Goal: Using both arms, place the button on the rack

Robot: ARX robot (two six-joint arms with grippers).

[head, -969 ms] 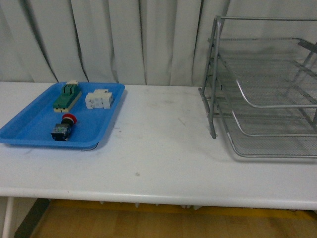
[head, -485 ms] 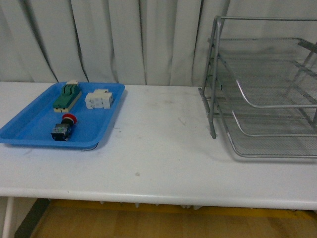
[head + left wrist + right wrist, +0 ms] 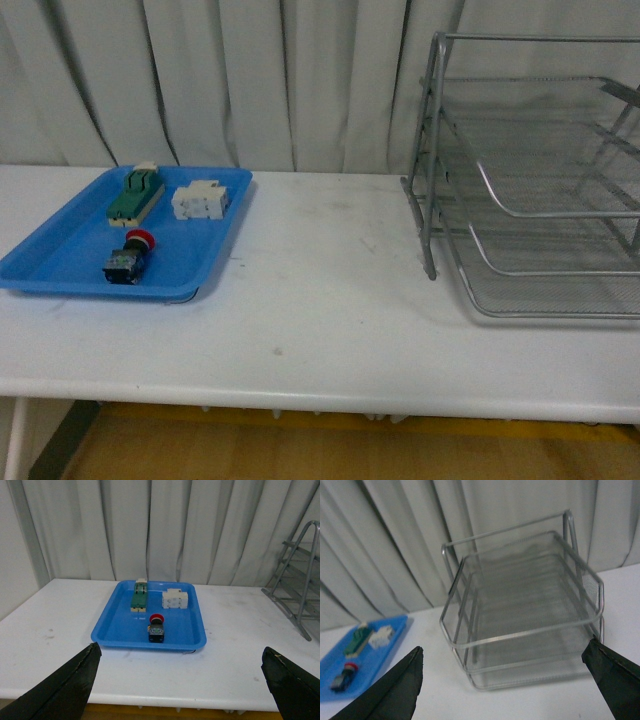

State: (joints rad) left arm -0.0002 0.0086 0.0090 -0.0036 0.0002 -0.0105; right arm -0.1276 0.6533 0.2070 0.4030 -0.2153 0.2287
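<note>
Three small parts lie in the blue tray [image 3: 50,265] at the left of the white table [image 3: 320,330]. The button [image 3: 128,258] is nearest the robot, on its side with its red cap pointing toward the curtain. The green terminal block [image 3: 136,194] is behind it, with the white block [image 3: 200,200] just beside that. The rack [image 3: 540,200] (three mesh tiers in a rod frame) stands well apart at the table's right. The left gripper [image 3: 178,687] faces the tray, jaws spread wide, gripping nothing. The right gripper [image 3: 500,685] faces the rack, equally wide and holding nothing.
</note>
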